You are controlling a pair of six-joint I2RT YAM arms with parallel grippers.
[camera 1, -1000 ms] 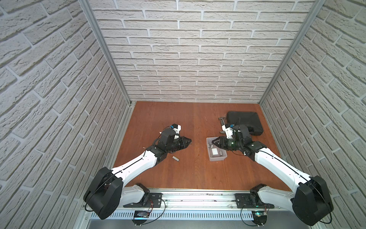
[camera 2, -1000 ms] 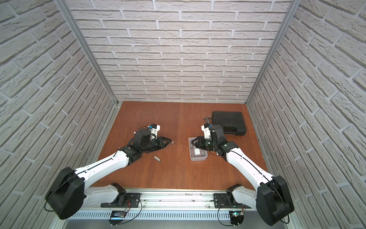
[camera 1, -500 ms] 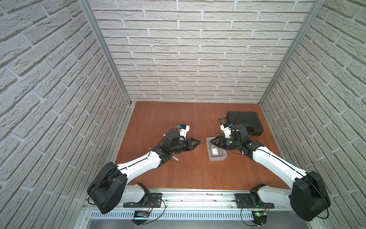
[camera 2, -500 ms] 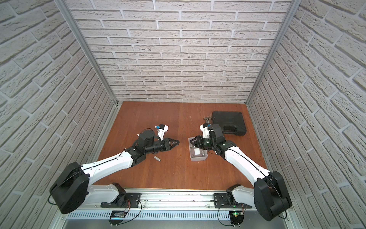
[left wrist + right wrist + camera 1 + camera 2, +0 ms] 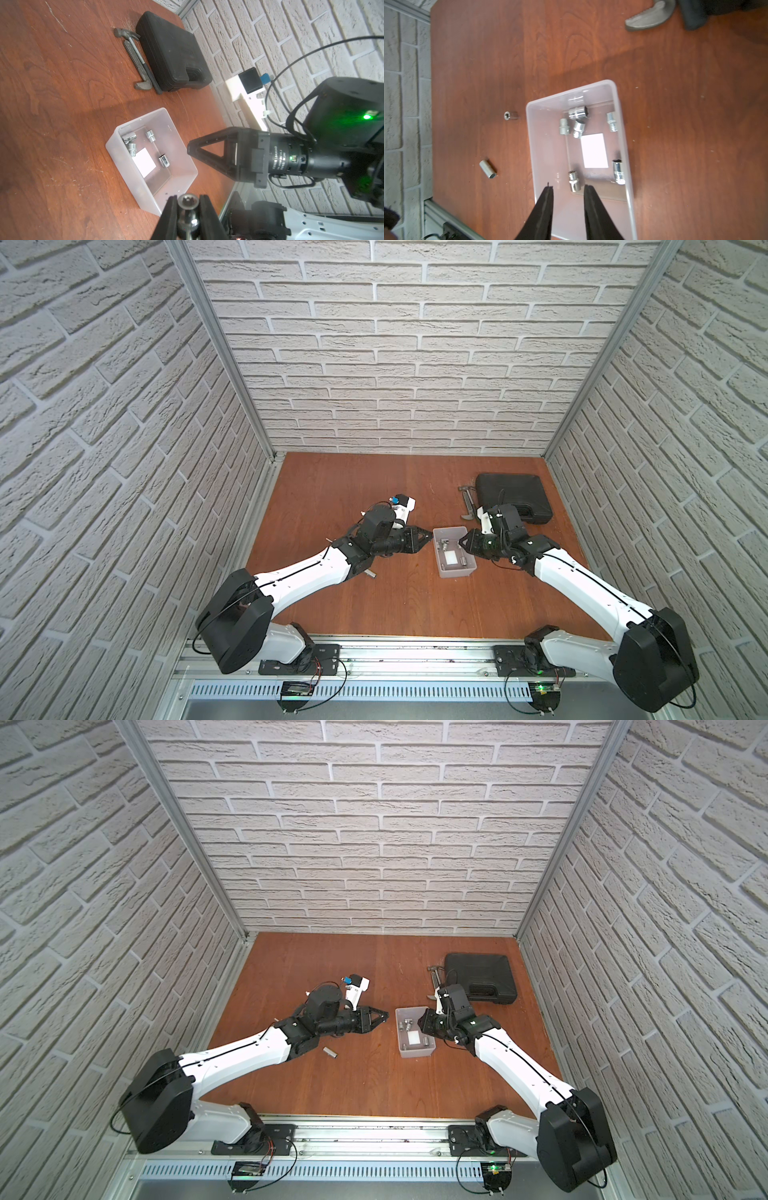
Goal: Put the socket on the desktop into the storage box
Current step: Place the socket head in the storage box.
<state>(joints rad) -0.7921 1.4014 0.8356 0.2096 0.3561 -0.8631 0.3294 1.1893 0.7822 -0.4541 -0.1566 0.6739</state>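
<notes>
My left gripper (image 5: pixel 188 199) is shut on a shiny steel socket (image 5: pixel 188 216), held in the air just left of the storage box (image 5: pixel 457 572). In both top views its tips (image 5: pixel 428 540) (image 5: pixel 386 1015) nearly reach the box's left wall. The translucent storage box (image 5: pixel 548 145) stands on the desktop (image 5: pixel 407 597) and holds several sockets (image 5: pixel 579 113) around a white patch. My right gripper (image 5: pixel 568 188) hangs open over the box's near end, nothing between its fingers. Two more sockets (image 5: pixel 488 171) (image 5: pixel 510 115) lie on the desktop left of the box.
A black tool case (image 5: pixel 513 497) lies at the back right, with a grey hammer-like tool (image 5: pixel 468 506) along its left side. Brick-pattern walls close in the desktop on three sides. One loose socket (image 5: pixel 329 1051) lies right beside my left forearm.
My left arm has swung right with the socket, from mid-desktop up to the box's left wall. The right gripper's jaws have narrowed a little and stayed over the box.
</notes>
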